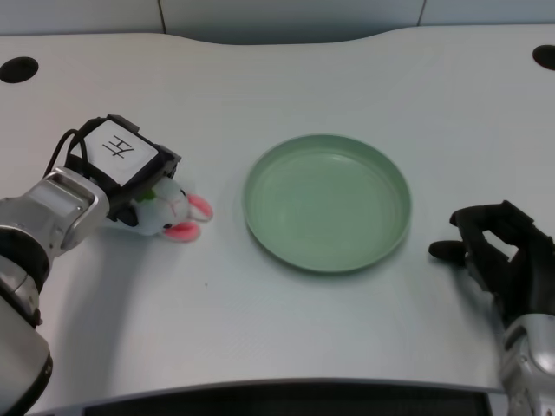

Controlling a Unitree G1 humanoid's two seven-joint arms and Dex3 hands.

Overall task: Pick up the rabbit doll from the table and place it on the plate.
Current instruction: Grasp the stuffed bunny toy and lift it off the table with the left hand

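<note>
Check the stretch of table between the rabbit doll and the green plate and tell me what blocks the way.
Nothing visible blocks it. The rabbit doll lies under the left hand, and only bare white table separates it from the plate, which holds nothing.

We see a white table [286,78] w/ a wavy far edge and a black round hole near each far corner, left [18,68] and right [545,56]. On it, approx. centre, sits a green plate [326,202], upright, nothing in it. Just left of the plate, apart from it, lies a white rabbit doll [172,211] w/ pink ears pointing toward the plate; whether it rests on the table we can't tell.
</note>
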